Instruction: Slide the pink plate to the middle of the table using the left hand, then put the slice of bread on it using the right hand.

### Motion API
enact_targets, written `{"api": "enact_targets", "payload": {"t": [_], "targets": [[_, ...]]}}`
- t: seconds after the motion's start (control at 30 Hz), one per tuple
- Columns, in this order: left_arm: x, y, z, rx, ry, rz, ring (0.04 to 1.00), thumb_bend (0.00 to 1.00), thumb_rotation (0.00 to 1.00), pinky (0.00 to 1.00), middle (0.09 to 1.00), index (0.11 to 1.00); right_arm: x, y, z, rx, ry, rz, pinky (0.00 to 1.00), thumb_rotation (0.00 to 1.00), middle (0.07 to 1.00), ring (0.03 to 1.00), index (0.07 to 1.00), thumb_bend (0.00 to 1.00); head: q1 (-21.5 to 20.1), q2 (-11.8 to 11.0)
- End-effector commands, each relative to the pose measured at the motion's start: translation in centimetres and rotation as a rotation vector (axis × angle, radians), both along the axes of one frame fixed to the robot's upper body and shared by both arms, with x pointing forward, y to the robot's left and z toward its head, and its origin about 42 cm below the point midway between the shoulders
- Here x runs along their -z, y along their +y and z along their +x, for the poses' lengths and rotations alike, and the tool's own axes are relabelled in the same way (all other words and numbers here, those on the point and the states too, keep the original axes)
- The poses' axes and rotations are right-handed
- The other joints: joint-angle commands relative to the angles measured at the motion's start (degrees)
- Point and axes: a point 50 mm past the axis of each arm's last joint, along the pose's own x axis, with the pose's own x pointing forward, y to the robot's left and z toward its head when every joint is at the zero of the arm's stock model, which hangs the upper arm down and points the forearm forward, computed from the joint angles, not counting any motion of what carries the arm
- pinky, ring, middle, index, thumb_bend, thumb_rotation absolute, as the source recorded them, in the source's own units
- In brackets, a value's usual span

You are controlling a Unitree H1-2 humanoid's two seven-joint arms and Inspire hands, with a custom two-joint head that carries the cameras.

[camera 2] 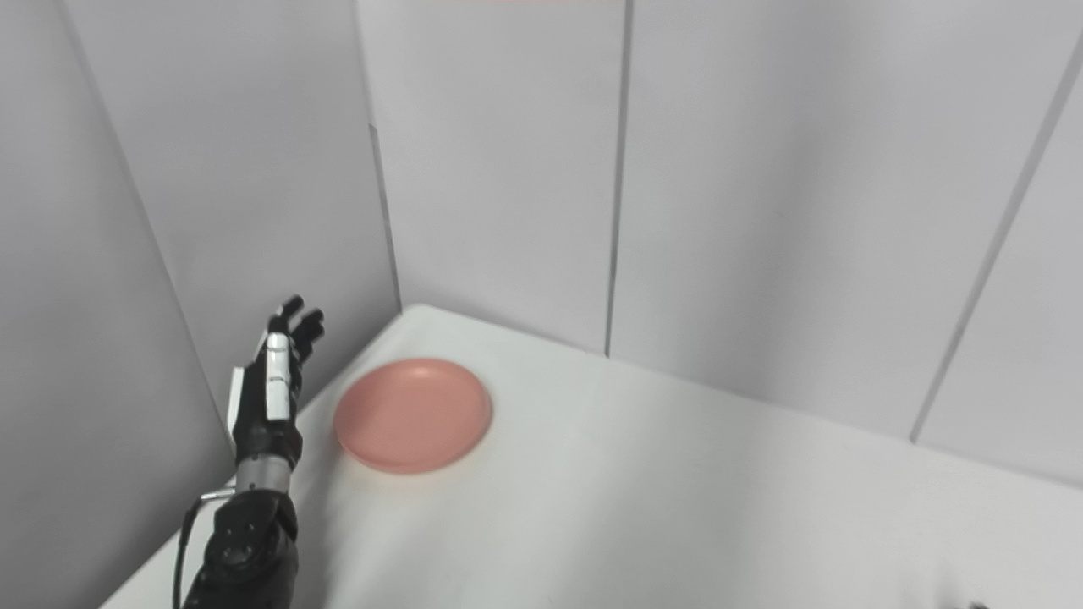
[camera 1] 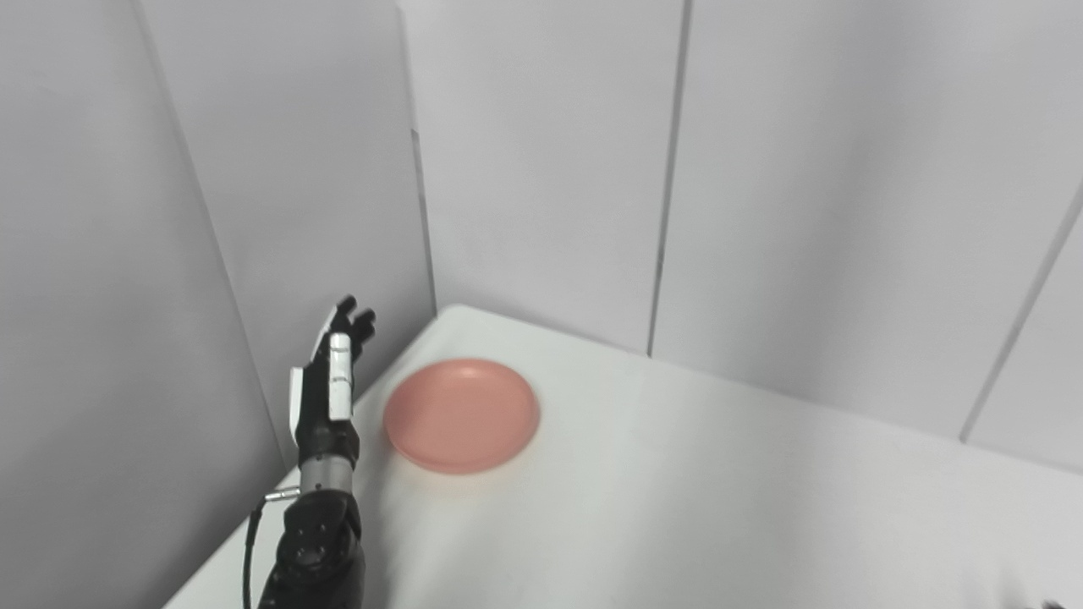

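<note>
The pink plate [camera 1: 462, 414] lies empty near the far left corner of the white table [camera 1: 694, 491]. My left hand [camera 1: 330, 372] is raised just left of the plate, over the table's left edge, fingers straight and apart, holding nothing and apart from the plate. It also shows in the right eye view [camera 2: 275, 376] beside the plate [camera 2: 413, 414]. No slice of bread is in view. My right hand is out of view; only a dark speck shows at the bottom right corner.
Grey wall panels [camera 1: 541, 169] close in the table at the back and on the left, close to my left hand. The white tabletop stretches to the right and toward me.
</note>
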Motion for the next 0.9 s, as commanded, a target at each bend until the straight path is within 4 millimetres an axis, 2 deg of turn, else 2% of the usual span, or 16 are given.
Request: {"api": "enact_targets", "payload": {"t": [0.0,0.23,0.4,0.67,0.77,0.87], "targets": [[-2.8,1.5,0.8,-0.005,-0.083,0.072,0.849,0.74,1.00,0.90,0.814,0.836,-1.1,0.3,0.4,-0.007,-0.066,0.013,1.00,0.78,1.000,1.000,0.997,0.70,0.2,-0.2],[-3.0,4.5,1.4,-0.008,-0.013,0.102,0.816,0.75,1.00,0.86,0.802,0.829,-1.3,0.4,0.5,-0.005,-0.072,0.013,1.00,0.79,1.000,1.000,0.997,0.67,0.3,-0.5],[-2.5,5.5,1.8,0.020,0.004,0.107,0.810,0.74,1.00,0.85,0.787,0.806,-1.4,0.4,0.4,-0.004,-0.075,0.013,1.00,0.80,1.000,1.000,0.998,0.67,0.2,-0.2],[-1.8,5.9,2.4,0.083,0.026,0.095,0.812,0.80,1.00,0.86,0.791,0.797,-1.5,0.5,0.3,-0.004,-0.075,0.012,1.00,0.80,1.000,1.000,0.994,0.68,0.3,-0.1],[-1.5,5.5,2.7,0.104,0.030,0.085,0.818,0.81,1.00,0.88,0.795,0.802,-1.5,0.5,0.4,-0.005,-0.076,0.010,1.00,0.80,1.000,1.000,0.996,0.68,0.4,0.0],[-1.4,4.9,2.9,0.122,0.029,0.085,0.812,0.80,1.00,0.85,0.795,0.803,-1.6,0.5,0.4,-0.002,-0.078,0.007,1.00,0.80,1.000,1.000,0.996,0.67,0.3,-0.1]]}}
